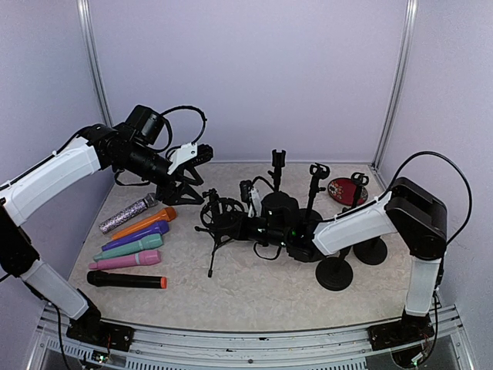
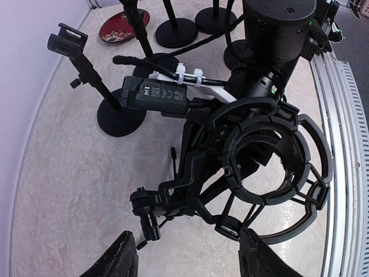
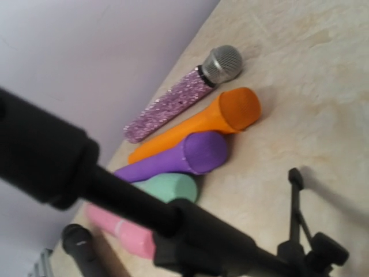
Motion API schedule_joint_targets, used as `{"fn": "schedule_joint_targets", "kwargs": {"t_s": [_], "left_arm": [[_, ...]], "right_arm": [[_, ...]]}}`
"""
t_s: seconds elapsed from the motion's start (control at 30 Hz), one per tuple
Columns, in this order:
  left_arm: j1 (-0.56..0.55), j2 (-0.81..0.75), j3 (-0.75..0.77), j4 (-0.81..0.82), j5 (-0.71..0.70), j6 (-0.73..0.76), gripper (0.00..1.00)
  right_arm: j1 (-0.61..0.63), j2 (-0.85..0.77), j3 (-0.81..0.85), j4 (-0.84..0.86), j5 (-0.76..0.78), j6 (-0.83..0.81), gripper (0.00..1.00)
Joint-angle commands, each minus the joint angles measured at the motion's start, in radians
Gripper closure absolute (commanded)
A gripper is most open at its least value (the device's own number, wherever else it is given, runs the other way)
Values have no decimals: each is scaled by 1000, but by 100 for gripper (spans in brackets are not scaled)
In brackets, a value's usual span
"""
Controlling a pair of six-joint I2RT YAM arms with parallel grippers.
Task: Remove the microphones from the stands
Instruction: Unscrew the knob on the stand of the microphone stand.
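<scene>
The left gripper [image 2: 189, 254] hangs released near the black ring-shaped shock-mount stand [image 2: 228, 167]; the right gripper [image 1: 235, 222] reaches that stand, grip state indeterminable.

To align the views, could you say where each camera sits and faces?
Top external: above and behind, looking down on the table; left arm, right arm show.
Left wrist: raised, faces the shock mount; own fingertips show.
Right wrist: low, faces the purple microphone; fingers unclear.
Shared: top and left wrist show the shock mount.
</scene>
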Motion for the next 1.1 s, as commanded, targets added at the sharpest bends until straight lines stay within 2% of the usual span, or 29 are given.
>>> {"fn": "schedule_joint_targets", "kwargs": {"t_s": [0.0,0.17,0.4,0.5,0.77,1.07], "left_arm": [[7,-15,-3,9,13,10,42],[8,-16,1,6,14,10,43],[17,-17,9,0,16,11,44],[17,-12,11,1,18,10,45],[15,-5,16,1,19,2,45],[24,26,-21,32,-10,8,46]], "right_arm": [[2,-7,36,-126,69,-97,81],[-22,-55,-3,-44,-24,-45,60],[-62,-89,-198,184,-156,144,49],[-77,-59,-224,281,-208,234,48],[-90,56,-127,395,-285,386,48],[-90,146,-35,436,-317,476,56]]}}
